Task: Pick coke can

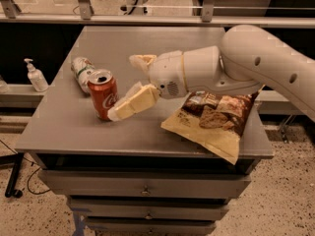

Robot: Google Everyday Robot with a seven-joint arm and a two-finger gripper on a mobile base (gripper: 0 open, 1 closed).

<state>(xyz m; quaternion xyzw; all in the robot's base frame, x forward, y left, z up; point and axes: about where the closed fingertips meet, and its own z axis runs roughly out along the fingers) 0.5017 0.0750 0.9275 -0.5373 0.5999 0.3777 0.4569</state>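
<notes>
The red-orange aluminium coke can [103,95] is standing upright on the grey metal bench [59,127], just left of the cream two-finger hand [125,86], which is gaping wide, holding nothing, its opening facing the can.

Grey drawer cabinet [147,186] on a speckled floor [288,200]; metal rail [147,19] behind; pump bottle [35,76] on a ledge at left; gripper [124,86] above the cabinet top, fingers apart.
</notes>
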